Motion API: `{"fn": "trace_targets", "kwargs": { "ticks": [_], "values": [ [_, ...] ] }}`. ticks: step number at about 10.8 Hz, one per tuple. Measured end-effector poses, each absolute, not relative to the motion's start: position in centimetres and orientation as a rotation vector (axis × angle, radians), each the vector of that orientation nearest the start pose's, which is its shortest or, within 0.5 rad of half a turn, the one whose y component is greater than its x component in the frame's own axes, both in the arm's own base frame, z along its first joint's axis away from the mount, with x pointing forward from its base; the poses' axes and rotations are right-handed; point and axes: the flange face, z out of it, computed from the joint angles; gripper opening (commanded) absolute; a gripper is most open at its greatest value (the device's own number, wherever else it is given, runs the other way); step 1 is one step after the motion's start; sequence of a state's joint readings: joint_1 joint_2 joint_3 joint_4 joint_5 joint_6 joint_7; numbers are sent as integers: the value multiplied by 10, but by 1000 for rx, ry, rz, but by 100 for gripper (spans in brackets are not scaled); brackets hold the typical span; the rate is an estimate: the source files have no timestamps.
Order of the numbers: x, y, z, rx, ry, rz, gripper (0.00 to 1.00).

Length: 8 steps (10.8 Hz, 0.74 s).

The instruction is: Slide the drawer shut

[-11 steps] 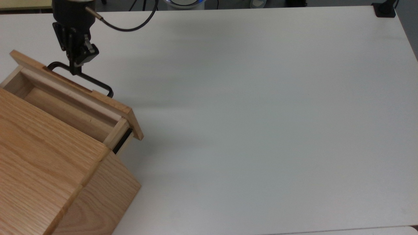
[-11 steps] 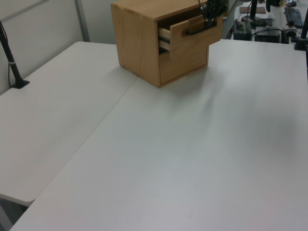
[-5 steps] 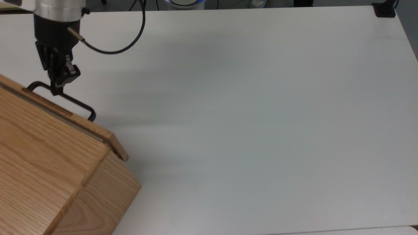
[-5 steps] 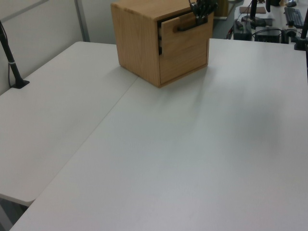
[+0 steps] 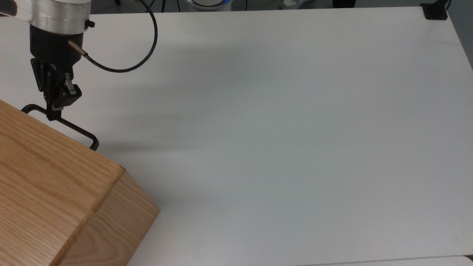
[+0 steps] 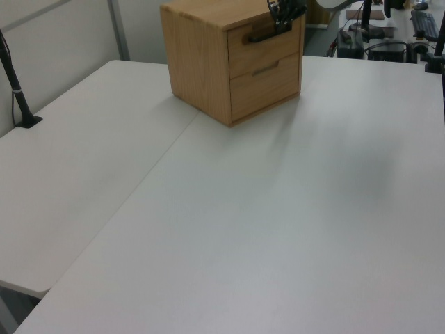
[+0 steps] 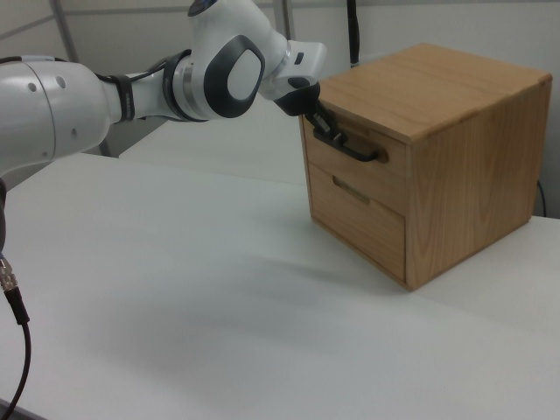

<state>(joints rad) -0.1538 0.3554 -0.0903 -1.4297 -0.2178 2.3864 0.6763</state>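
A: So, biggest first: what's on the table (image 5: 295, 129)?

B: An oak cabinet (image 7: 437, 149) standing at the top view's lower left corner. In the right view it has two fronts, one above the other, and the arm (image 7: 114, 96) reaches in from the right view's left to the upper one.

A: And the drawer (image 7: 350, 162) itself?

B: It is that upper front. In the right view its panel sits flush with the cabinet face, level with the lower front. The left view agrees: no gap, no side rail, no box tray sticking out. In the top view none of the drawer's box shows beyond the cabinet's top edge, just the black bar handle (image 5: 59, 123) poking past it.

A: The gripper (image 5: 53, 111)?

B: It's right at the handle, near the end toward the top view's left, and its fingertips meet the bar. Whether they pinch the bar or merely press on it, I cannot tell from these views.

A: Then how far along are we?

B: I'd judge the sliding is done; the drawer looks fully home. What seems left is only to let go of the handle, if it is held, and draw the arm back without tugging the drawer out.
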Motion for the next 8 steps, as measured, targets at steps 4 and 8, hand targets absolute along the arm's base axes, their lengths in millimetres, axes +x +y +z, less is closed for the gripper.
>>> {"fn": "trace_targets", "kwargs": {
  "ticks": [4,8],
  "values": [
    [691,-174,565,-2841,1179,-1016,0],
    [662,-131,595,-2956,1142,-728,0]
  ]
}}
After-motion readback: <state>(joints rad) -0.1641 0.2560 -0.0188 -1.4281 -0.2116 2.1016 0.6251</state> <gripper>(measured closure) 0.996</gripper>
